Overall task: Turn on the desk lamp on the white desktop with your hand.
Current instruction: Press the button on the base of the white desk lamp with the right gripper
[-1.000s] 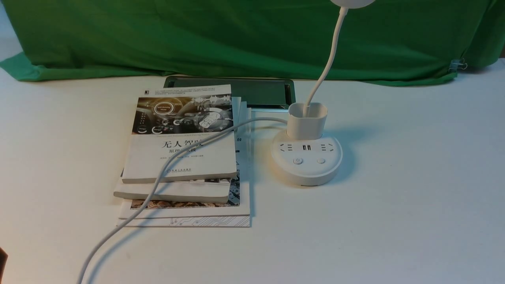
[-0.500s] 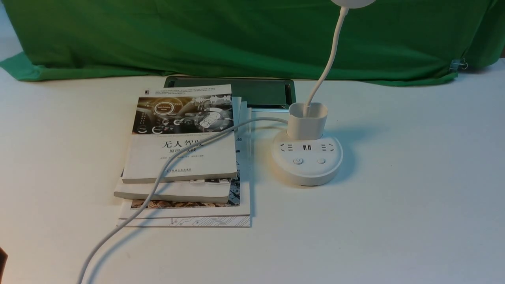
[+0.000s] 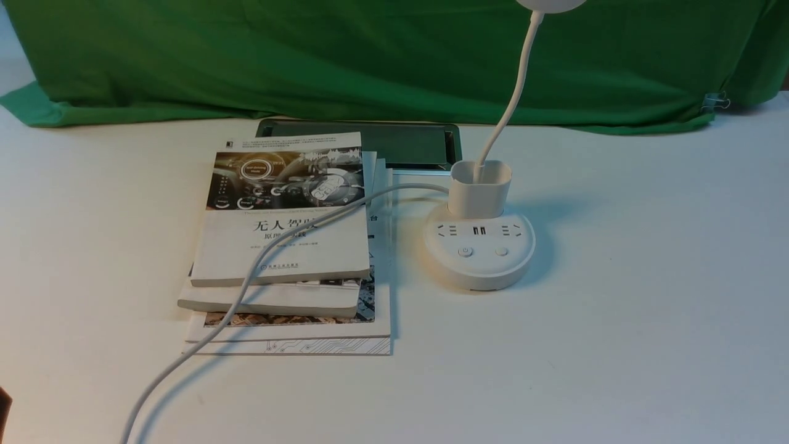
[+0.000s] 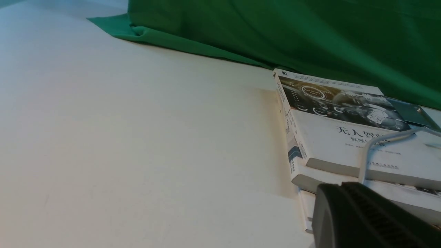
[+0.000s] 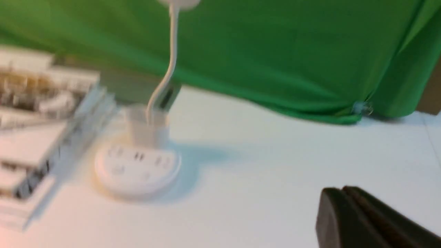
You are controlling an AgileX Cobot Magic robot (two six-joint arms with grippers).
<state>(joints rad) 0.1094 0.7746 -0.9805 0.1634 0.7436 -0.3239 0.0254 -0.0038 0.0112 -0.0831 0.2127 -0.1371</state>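
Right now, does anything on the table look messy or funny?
Yes, a little. The white cable from the desk lamp lies draped right across the book stack instead of flat on the white desktop, and the books are piled unevenly, edges not lined up. Nothing looks spilled or broken.

The desk lamp (image 3: 479,246) loses its round head to the front view's top edge. The white cable (image 3: 246,282) runs off the bottom edge and, crossing the top book (image 3: 277,246), covers part of its title. That book hides much of the lower books (image 3: 271,305) and a corner of the dark panel (image 3: 407,145) behind it. The right wrist view is smeared, so the lamp's sockets and buttons are unreadable. There the right gripper (image 5: 341,193) is cut by the corner, fingers pressed together. The left gripper (image 4: 341,187) is likewise cut, its jaws impossible to judge
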